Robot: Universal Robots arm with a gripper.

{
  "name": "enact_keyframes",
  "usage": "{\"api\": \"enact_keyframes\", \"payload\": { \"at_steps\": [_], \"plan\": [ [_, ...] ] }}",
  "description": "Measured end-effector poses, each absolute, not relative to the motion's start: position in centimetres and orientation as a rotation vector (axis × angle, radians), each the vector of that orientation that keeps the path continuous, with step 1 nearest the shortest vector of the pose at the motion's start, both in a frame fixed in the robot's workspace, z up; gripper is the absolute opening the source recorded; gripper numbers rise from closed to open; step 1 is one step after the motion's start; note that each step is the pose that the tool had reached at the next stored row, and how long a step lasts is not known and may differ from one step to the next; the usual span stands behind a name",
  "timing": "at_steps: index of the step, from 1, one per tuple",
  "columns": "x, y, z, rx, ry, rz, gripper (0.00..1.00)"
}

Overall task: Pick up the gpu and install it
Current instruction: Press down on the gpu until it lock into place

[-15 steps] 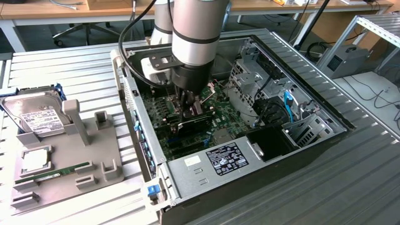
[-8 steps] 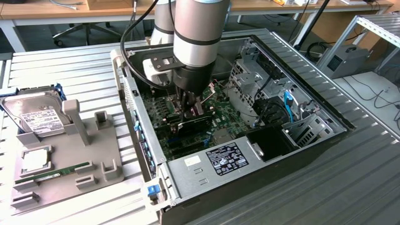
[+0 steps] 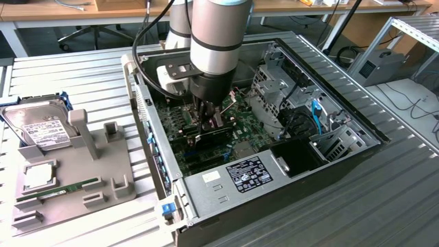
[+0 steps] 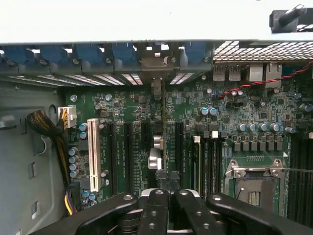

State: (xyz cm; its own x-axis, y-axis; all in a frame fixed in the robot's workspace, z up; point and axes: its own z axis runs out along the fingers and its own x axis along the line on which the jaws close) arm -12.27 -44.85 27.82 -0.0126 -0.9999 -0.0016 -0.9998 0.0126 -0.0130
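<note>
In the wrist view the gpu [image 4: 164, 142] shows edge-on, its lower end hidden behind the closed gripper [image 4: 167, 193] (itself cut off by the frame). Motherboard [image 4: 234, 112] print is too small to read.

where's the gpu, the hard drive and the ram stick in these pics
gpu [image 3: 209, 135], exterior view, dark card face under the gripper, inside the case
hard drive [image 3: 42, 128], exterior view, its white label
ram stick [image 3: 58, 193], exterior view, middle of the green strip on the grey holder
</note>
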Motion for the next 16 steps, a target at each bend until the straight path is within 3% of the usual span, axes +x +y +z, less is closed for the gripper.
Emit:
{"api": "enact_keyframes", "payload": {
  "at_steps": [16],
  "plan": [
    [-12.52,-44.85,27.62,-2.2,2.227,-0.012,0.11]
  ]
}}
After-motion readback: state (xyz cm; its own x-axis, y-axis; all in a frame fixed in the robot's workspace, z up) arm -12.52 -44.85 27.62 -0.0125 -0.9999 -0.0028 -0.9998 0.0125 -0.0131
